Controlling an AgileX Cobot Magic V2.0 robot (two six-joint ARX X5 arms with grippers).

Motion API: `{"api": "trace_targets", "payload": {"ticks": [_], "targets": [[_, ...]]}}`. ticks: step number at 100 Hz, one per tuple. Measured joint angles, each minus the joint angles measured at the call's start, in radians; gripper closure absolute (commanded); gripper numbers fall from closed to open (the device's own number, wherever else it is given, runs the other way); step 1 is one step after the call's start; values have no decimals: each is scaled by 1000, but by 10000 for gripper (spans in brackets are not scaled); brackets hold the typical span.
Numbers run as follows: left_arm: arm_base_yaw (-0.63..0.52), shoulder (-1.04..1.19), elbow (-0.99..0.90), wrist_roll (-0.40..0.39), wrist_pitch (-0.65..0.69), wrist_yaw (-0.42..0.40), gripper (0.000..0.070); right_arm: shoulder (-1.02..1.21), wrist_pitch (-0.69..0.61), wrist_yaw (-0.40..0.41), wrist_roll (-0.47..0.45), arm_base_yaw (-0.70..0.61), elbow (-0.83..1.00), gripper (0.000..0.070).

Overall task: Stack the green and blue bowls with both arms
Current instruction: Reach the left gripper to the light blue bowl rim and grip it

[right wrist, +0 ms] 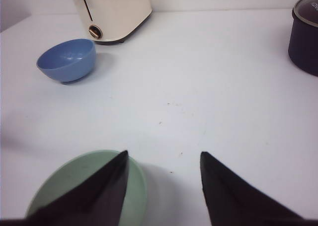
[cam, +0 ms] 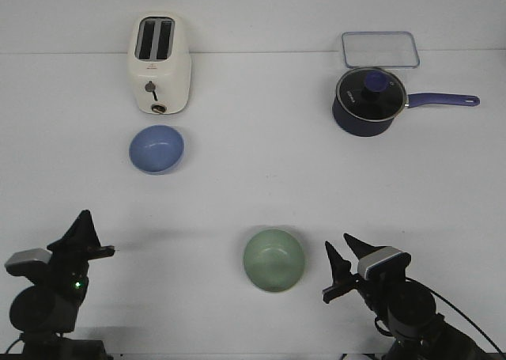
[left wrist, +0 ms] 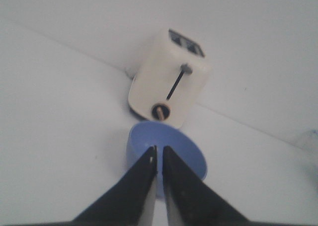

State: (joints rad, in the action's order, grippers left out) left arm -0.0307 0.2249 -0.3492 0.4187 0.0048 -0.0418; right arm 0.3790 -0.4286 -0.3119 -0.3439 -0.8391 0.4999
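The periwinkle blue bowl (cam: 156, 149) sits on the white table just in front of the toaster. The mint green bowl (cam: 273, 259) sits near the front, in the middle. My left gripper (cam: 85, 221) is at the front left, far short of the blue bowl, its jaws shut and empty. In the left wrist view the gripper (left wrist: 159, 149) points at the blue bowl (left wrist: 185, 147). My right gripper (cam: 337, 245) is open just right of the green bowl. In the right wrist view the gripper (right wrist: 163, 154) has one finger over the green bowl's (right wrist: 64, 181) rim; the blue bowl (right wrist: 67, 59) lies far ahead.
A cream toaster (cam: 159, 63) stands at the back left, right behind the blue bowl. A dark navy saucepan (cam: 368, 100) with a glass lid and long handle stands at the back right, with a clear container lid (cam: 379, 49) behind it.
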Motion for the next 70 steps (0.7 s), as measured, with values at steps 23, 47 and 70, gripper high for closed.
{"api": "trace_targets", "payload": {"ticks": [23, 47, 70], "targets": [[0, 537, -371, -123, -126, 101, 266, 0, 26, 0, 0, 0, 0, 405], [0, 1072, -674, -148, -215, 101, 266, 0, 26, 0, 0, 0, 0, 405], [3, 1433, -871, -146, -297, 101, 268, 0, 26, 0, 0, 0, 0, 406]]}}
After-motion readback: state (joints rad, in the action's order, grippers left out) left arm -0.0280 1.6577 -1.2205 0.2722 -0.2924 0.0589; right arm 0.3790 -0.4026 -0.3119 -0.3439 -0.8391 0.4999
